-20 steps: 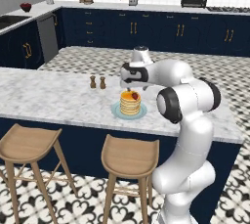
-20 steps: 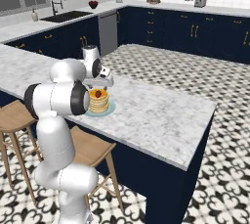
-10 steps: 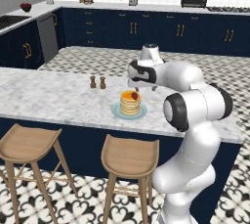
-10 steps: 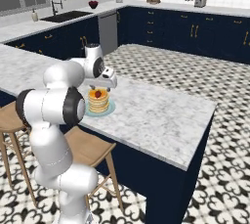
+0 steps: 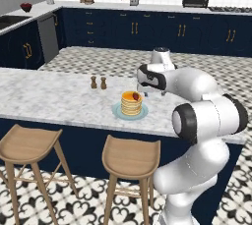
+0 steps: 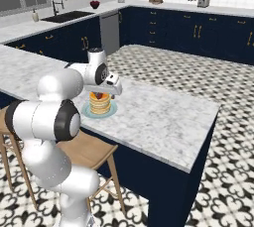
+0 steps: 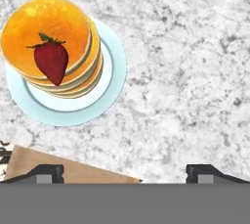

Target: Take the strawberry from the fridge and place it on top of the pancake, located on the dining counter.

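Observation:
The strawberry lies on its side on top of the pancake, a golden stack on a pale blue-green plate on the dining counter. In the left base view the strawberry tops the pancake near the front edge of the dining counter. My gripper is open and holds nothing. It hangs above the marble beside the plate, apart from the berry. From the sides, the gripper hovers just right of the pancake. The fridge is out of view.
Two small shakers stand on the counter left of the plate. Wooden stools sit under the counter's near edge. Navy cabinets and a worktop with a sink run along the back.
The hand has drifted a little to the right, off the pancake, and the elbow has swung outward. The jaws stayed open and the strawberry has not moved.

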{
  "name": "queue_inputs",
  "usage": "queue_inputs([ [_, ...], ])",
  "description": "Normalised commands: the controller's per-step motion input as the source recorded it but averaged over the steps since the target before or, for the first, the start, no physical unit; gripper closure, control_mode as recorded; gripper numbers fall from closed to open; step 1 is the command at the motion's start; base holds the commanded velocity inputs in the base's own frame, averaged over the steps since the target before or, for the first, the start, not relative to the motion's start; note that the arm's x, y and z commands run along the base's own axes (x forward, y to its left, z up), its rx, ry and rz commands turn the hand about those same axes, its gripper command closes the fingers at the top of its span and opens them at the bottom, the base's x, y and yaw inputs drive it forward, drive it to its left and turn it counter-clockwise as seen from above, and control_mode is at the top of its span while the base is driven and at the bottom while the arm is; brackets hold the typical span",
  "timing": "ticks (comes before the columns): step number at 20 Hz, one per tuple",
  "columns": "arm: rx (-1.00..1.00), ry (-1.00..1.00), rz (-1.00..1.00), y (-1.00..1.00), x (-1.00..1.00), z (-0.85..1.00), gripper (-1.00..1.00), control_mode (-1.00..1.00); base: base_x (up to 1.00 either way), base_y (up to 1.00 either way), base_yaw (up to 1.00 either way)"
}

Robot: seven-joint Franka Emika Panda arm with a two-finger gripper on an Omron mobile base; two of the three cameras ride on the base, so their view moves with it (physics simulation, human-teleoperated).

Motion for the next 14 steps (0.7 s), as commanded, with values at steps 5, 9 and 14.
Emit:
queue_inputs([
  [5, 0.01, 0.00, -0.02, -0.53, -0.40, 0.00, -1.00, -1.00, 0.00, 0.00, 0.00],
  [9, 0.04, 0.00, -0.03, -0.75, -0.30, 0.00, -1.00, -1.00, 0.00, 0.00, 0.00],
  [14, 0.03, 0.00, -0.06, -0.52, -0.25, 0.00, -1.00, -1.00, 0.00, 0.00, 0.00],
])
